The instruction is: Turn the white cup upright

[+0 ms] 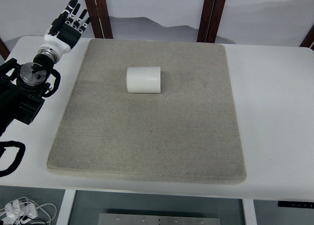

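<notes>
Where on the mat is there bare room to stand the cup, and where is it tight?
The white cup lies on its side on the upper middle of the grey mat. Everything below it to the mat's near edge is bare, as are both side strips. Only the top-left corner is tight: the left robot hand hovers there, fingers spread.

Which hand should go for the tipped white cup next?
Left. The left hand, fingers spread, hovers past the mat's far-left corner, while the white cup lies on its side on the mat. No right arm is in view.
</notes>
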`<state>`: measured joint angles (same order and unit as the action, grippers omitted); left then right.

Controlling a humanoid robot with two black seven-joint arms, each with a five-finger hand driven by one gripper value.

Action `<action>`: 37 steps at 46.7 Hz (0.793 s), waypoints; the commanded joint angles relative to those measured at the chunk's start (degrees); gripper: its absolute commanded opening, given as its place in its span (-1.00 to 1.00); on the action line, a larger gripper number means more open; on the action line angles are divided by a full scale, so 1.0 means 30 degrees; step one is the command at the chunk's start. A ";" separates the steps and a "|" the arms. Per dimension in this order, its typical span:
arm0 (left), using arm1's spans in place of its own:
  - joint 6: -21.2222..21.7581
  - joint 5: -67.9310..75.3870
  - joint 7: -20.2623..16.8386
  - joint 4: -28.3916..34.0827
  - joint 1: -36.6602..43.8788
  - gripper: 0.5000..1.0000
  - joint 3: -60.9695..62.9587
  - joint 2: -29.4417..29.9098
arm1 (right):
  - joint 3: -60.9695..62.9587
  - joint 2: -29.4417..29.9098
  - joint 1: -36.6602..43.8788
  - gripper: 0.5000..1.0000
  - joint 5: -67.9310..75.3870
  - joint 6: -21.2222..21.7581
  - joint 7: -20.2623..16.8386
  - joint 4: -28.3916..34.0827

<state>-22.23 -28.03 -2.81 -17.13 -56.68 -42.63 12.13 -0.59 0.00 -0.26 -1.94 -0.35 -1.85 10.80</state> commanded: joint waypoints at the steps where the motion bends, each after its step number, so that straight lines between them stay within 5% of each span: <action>1: -0.0002 -0.0002 0.0000 -0.0004 -0.0003 1.00 0.0000 0.0000 | -0.0009 0.0000 0.0000 0.81 0.0001 0.0000 0.0000 -0.0025; 37: -0.0382 0.0291 -0.0029 0.0259 -0.0237 1.00 0.0117 0.0088 | -0.0008 0.0000 0.0000 0.81 0.0001 0.0000 0.0000 0.0004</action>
<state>-23.13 -27.21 -2.70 -16.39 -57.26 -42.33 12.40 -0.58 0.00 -0.26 -1.93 -0.35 -1.84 10.81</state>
